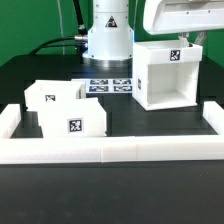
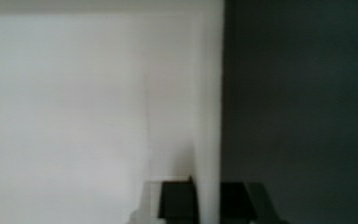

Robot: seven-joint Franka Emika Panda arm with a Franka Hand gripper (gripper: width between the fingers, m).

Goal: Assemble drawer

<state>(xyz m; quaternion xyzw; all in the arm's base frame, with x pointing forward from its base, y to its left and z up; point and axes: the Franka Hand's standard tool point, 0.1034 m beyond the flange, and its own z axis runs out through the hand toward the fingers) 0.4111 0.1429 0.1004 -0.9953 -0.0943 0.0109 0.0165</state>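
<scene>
The housing (image 1: 160, 80) stands upright at right of centre in the exterior view, open face forward, on the dark surface (image 1: 130, 125). The upper tray (image 1: 52, 96) and lower tray (image 1: 78, 120) sit touching at left centre, well apart from it. The gripper (image 1: 188, 40) is at the housing's upper right corner. In the wrist view its fingertips (image 2: 176, 200) lie against both faces of a thin white wall with no gap visible, so it is judged clamped there. The housing is judged light, stiff, smooth and hollow. A grip on one wall's top edge is workable, though off-centre it may swing or slip.
</scene>
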